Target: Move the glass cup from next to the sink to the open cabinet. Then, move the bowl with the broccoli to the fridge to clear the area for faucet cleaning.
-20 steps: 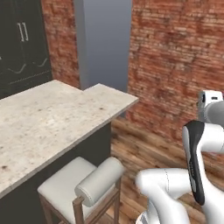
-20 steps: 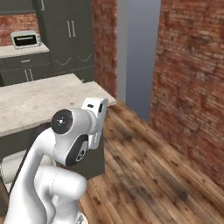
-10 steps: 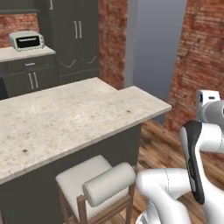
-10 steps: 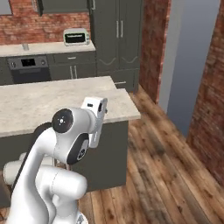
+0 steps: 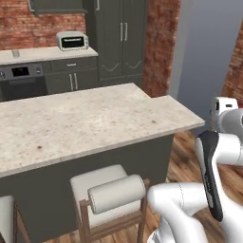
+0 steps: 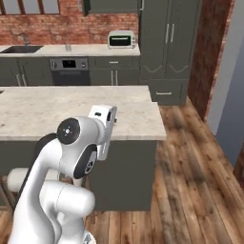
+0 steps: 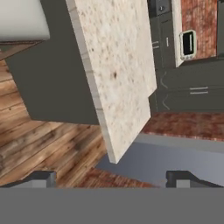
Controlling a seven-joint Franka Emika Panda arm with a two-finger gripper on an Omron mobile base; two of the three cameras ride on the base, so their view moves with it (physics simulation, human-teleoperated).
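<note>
One sink, perhaps one glass cup, one toaster oven, gripper wide open, empty.

Lighting as I read it: even, diffuse, moderately bright; no single source apparent. Shadows: soft, faint beneath the countertop overhang. Glare: none; mild sheen on the floor. Sharpness: all views soft, low-resolution; far cabinets slightly blurred. Edge distortion: none noted.
</note>
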